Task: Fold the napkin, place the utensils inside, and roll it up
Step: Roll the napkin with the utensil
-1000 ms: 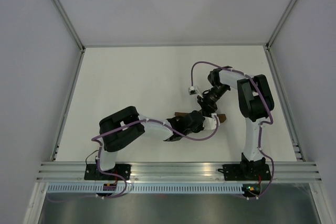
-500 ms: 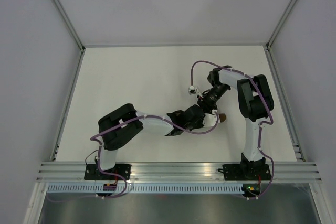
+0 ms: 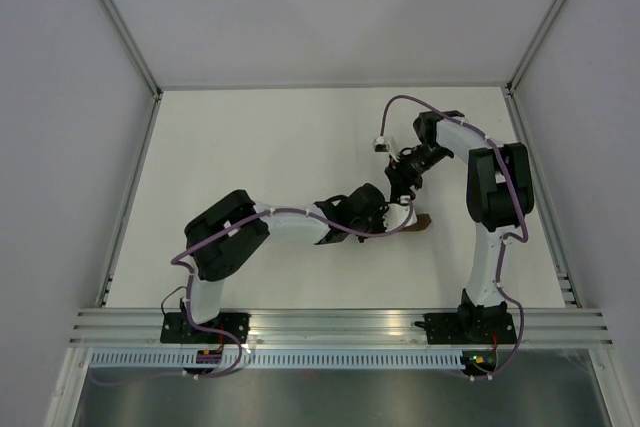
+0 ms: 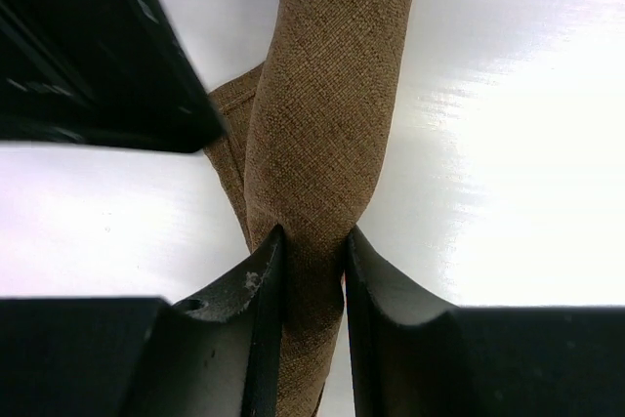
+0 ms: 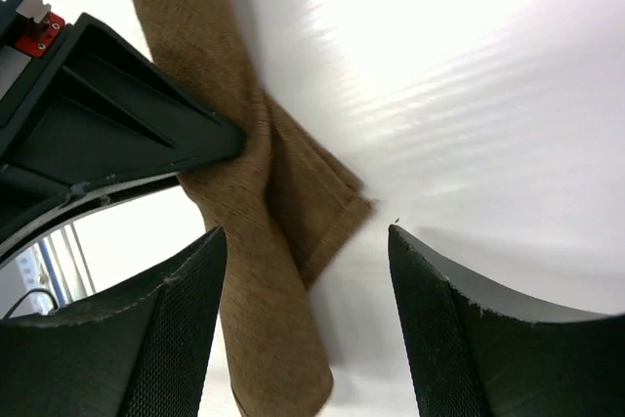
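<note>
- You see a dark-brown matte cloth napkin (image 4: 327, 124), rolled into a narrow tube, lying on the white table (image 3: 250, 147).
- From above, only its brown end (image 3: 420, 224) shows, toward 4 o'clock from the table's middle; the arms cover the rest.
- What lies inside the roll cannot be told. No utensil shows at either end.
- Your left gripper (image 4: 312, 246) is clamped on the napkin, with a finger pressed to each side of the roll.
- Your right gripper (image 5: 308, 233) stands spread wide. The napkin (image 5: 264, 241) and a loose flap lie between its fingers, ungripped.
- Since a second ago, the right gripper (image 3: 400, 185) has let go and drawn back toward 1 o'clock.
- The left gripper (image 3: 385, 212) has stayed in place on the roll and tightened.
- The napkin's visible end has barely shifted.
</note>
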Robot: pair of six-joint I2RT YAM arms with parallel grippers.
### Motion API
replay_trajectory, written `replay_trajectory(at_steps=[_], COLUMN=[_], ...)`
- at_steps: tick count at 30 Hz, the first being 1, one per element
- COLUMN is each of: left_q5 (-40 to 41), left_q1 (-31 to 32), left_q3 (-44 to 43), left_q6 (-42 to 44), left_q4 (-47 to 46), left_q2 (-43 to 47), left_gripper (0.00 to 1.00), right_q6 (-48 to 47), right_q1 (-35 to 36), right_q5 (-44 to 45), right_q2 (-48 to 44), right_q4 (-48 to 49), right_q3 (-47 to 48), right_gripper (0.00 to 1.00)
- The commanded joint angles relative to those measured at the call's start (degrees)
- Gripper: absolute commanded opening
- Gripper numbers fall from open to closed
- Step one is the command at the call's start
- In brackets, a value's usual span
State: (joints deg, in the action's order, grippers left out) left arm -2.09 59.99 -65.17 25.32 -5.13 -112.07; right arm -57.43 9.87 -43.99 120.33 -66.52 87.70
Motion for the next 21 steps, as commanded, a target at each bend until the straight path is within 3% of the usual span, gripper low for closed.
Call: replay_trajectory(at_steps=[1, 21], left_q5=[-7.0, -20.8], left_q1=[-1.1, -8.7], left_q3=[-1.3, -7.4], left_q6=[-5.4, -12.8], left_q4=[8.2, 15.9], left_q2=[-3.1, -7.2], left_gripper=[0.15, 0.17], right_q6=[4.3, 8.3], right_q1=[-2.0, -11.4], right_q5=[-3.2, -6.4], right_q2=[-4.6, -16.0], right_q4=[3.5, 10.2], right_q3=[2.7, -6.8], right_gripper=[0.73, 0.72])
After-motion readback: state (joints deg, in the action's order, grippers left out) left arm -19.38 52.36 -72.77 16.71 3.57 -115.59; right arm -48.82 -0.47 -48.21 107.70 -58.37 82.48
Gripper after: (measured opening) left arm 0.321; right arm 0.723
